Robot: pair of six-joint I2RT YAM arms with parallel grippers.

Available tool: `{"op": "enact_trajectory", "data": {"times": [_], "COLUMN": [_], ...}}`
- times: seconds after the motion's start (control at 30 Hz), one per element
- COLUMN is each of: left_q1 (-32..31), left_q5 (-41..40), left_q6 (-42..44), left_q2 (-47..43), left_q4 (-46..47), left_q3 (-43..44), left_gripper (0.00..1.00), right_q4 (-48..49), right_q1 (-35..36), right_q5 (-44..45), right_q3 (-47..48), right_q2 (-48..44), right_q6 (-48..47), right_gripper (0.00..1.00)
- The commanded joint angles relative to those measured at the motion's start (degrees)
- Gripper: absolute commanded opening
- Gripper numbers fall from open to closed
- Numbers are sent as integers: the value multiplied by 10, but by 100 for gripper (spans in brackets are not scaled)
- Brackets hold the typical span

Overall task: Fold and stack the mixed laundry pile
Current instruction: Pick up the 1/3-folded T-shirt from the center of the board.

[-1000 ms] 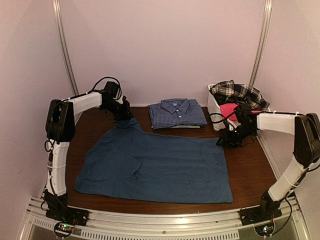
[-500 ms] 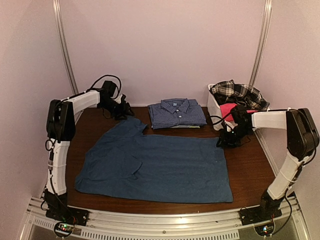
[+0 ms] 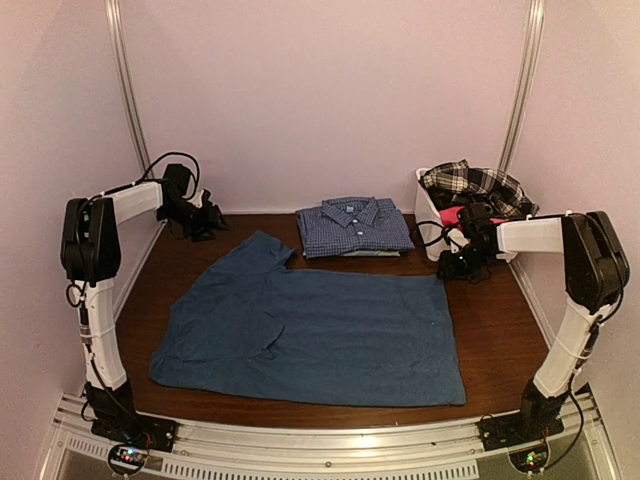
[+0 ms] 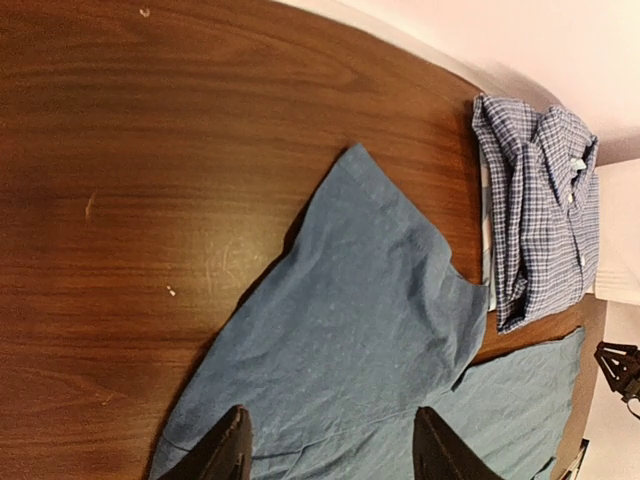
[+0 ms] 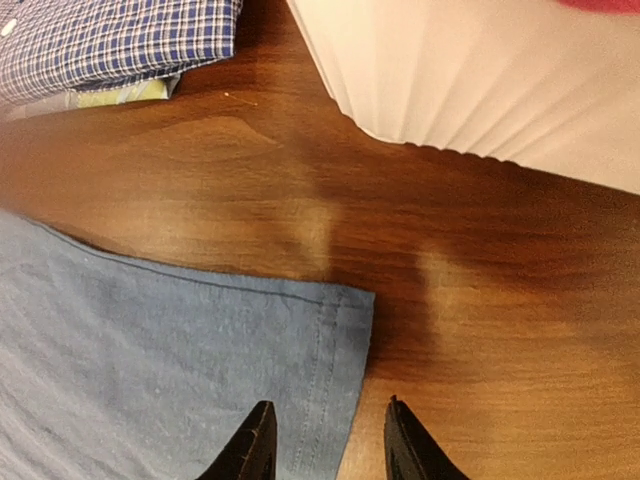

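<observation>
Dark blue T-shirt (image 3: 310,330) is spread flat across the middle of the worktop (image 3: 500,340), so let's go from the left. The left jaws have backed right off into the far left corner. A second ago they were shut on the shirt's far left sleeve (image 3: 262,250); now they're well apart from it and stand wide with nothing in them. The left wrist view shows both fingertips (image 4: 235,455) parted above the cloth. The sleeve has dropped and lies flat on the wood, a bit nearer than where it was being tugged.

Behind the T-shirt, on top of another, paler folded garment, a folded blue checked shirt (image 3: 355,227) sits at the back – same spot as before.

Over on the right, the right jaws have crept a little farther back, toward the white bin (image 3: 430,215). From the right wrist camera the fingertips (image 5: 252,445) are apart, one over the T-shirt's far right corner (image 5: 335,330), the other over bare wood, gripping nothing. Can't tell whether they touch the cloth.

The bin still holds the rest of the pile: the black-and-white plaid shirt (image 3: 480,185) heaped on top, the bright pink piece (image 3: 458,215) peeking out under it – neither has shifted.
</observation>
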Motion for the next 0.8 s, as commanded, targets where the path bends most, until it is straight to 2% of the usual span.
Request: {"op": "enact_trajectory", "data": {"times": [0.0, 0.5, 0.6, 0.77], "left_q1": [8, 25, 26, 26], "left_q5": [-5, -56, -64, -75], "left_q6": [11, 44, 58, 120], "left_q2": [-15, -13, -8, 19], "left_q4": [34, 32, 38, 2], "left_q3": [-22, -43, -46, -3], "left_gripper": [57, 60, 60, 58], "right_q4": [42, 44, 34, 32], "right_q1": [-3, -3, -3, -3], "right_q5": [16, 49, 46, 24], "right_q3": [20, 61, 71, 72], "right_q2": [34, 118, 128, 119], "right_q6": [-35, -64, -66, -66], "right_gripper": [39, 38, 30, 6]}}
